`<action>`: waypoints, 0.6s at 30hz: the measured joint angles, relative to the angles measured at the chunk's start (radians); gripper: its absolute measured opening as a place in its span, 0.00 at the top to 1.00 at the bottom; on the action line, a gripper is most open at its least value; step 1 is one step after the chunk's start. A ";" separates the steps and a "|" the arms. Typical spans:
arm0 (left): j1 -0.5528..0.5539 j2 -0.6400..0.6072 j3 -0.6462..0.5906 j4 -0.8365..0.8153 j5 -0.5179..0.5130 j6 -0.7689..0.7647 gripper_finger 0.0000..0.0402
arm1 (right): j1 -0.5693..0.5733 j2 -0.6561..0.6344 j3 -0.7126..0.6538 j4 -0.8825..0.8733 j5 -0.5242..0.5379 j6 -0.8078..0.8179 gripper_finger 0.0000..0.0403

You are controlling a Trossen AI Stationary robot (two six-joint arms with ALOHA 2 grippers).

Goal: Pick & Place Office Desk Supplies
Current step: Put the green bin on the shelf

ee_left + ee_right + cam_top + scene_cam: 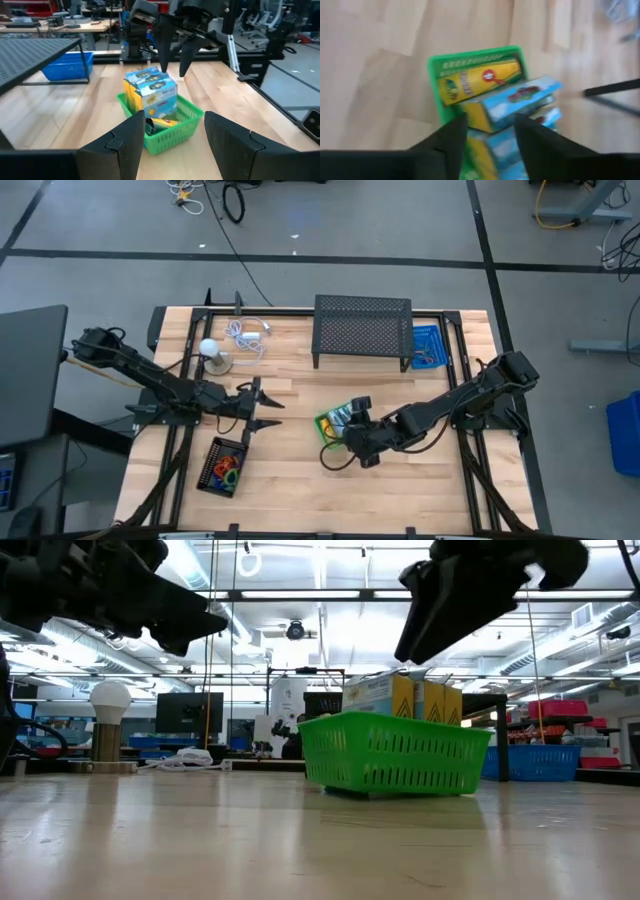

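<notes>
A green basket stands on the table's middle. Several yellow crayon boxes with blue faces stand on end in it, and one lies flat on its bottom. My right gripper hangs open just above the upright boxes, fingers slanting down, touching nothing. My left gripper waits open and level to the left of the basket, pointing at it. Coloured loops lie in a black tray near the left front.
A black mesh stand is at the far middle, with a blue tray to its right. A white ball on a base and a white coiled cable sit at the far left. Bare wood lies in front of the basket.
</notes>
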 joint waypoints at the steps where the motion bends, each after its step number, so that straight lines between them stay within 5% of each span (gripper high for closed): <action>1: 0.000 0.000 0.000 -0.005 0.009 -0.007 0.47 | 0.000 0.000 0.000 -0.001 -0.018 0.028 0.55; 6: 0.022 0.000 0.000 -0.071 0.074 -0.085 0.47 | 0.017 0.000 0.000 -0.035 -0.146 0.160 0.35; 9: 0.026 0.000 0.000 -0.105 0.085 -0.107 0.47 | 0.050 0.000 0.000 -0.034 -0.166 0.239 0.31; 18: 0.026 0.000 0.000 -0.116 0.087 -0.103 0.47 | 0.133 0.055 -0.003 -0.012 -0.120 0.420 0.51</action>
